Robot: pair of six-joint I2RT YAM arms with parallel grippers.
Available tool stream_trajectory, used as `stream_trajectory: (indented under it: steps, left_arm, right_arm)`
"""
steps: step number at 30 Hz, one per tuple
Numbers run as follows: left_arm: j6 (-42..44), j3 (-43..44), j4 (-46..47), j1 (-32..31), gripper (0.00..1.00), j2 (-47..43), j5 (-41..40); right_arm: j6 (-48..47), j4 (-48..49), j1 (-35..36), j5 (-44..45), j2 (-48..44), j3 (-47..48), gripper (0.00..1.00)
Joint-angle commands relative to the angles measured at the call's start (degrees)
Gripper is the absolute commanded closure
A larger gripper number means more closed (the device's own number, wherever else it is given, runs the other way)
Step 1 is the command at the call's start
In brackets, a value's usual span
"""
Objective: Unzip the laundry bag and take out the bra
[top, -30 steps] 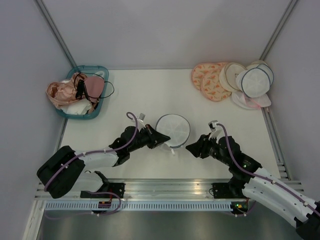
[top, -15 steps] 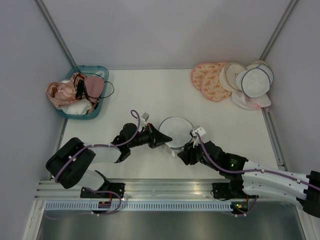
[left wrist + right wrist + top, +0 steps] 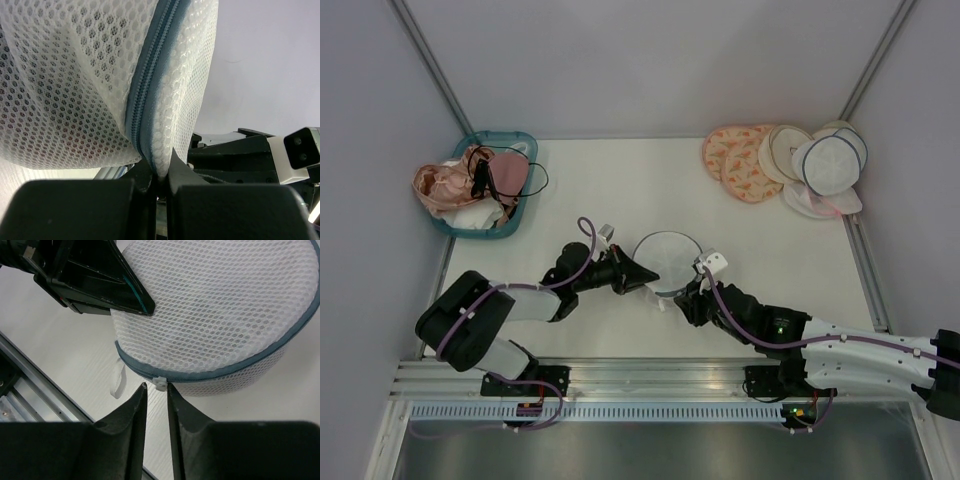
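Note:
The laundry bag (image 3: pixel 667 260), a white mesh dome with dark blue zipper trim, stands mid-table between both arms. My left gripper (image 3: pixel 646 277) is shut on the bag's left edge; in the left wrist view the gripper (image 3: pixel 160 176) pinches the zipper seam of the bag (image 3: pixel 75 90). My right gripper (image 3: pixel 688 296) sits at the bag's near side. In the right wrist view this gripper (image 3: pixel 156 386) is open by a narrow gap, and the white zipper pull (image 3: pixel 160 382) sits right at its tips, untouched. The bra is hidden; only a faint reddish tint shows through the mesh.
A teal basket (image 3: pixel 520 140) of garments stands at the back left. A pile of round bags (image 3: pixel 785 165), peach, cream and white mesh, lies at the back right. A white strap loop (image 3: pixel 117 382) hangs from the bag. A metal rail (image 3: pixel 650 375) runs along the near edge.
The right arm swung left to the bag's near side, and its jaws narrowed around the zipper pull. The left gripper kept its hold; the bag shifted slightly.

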Motion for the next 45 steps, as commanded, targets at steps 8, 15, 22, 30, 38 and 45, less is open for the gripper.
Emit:
stream_trajectory:
  steps: [8, 15, 22, 30, 38, 45]
  left_arm:
    - [4.2, 1.4, -0.2, 2.2, 0.98, 0.8, 4.5]
    - [9.8, 3.6, -6.4, 4.0, 0.98, 0.9, 7.5]
    - [9.2, 4.1, -6.1, 4.2, 0.98, 0.8, 7.8]
    - [7.2, 3.9, -3.2, 4.2, 0.98, 1.7, 8.4]
    - [6.4, 2.1, -1.6, 4.2, 0.98, 1.6, 8.7]
    - [6.9, 1.7, -1.6, 4.2, 0.98, 1.3, 9.1]
  right_arm:
    - [0.3, -4.6, 1.0, 8.0, -0.3, 3.3, 0.95]
    - [1.5, -11.5, 1.2, 11.2, -1.1, 5.4, 1.00]
    - [0.6, -4.5, 1.5, -1.4, -2.5, 2.3, 0.48]
    - [0.4, 2.7, 2.9, -0.9, 1.4, 0.1, 0.51]
    - [-2.8, 7.9, 2.9, 5.6, 6.8, 2.9, 0.57]
    - [-3.3, 7.7, 2.9, 10.8, 8.4, 3.1, 1.00]
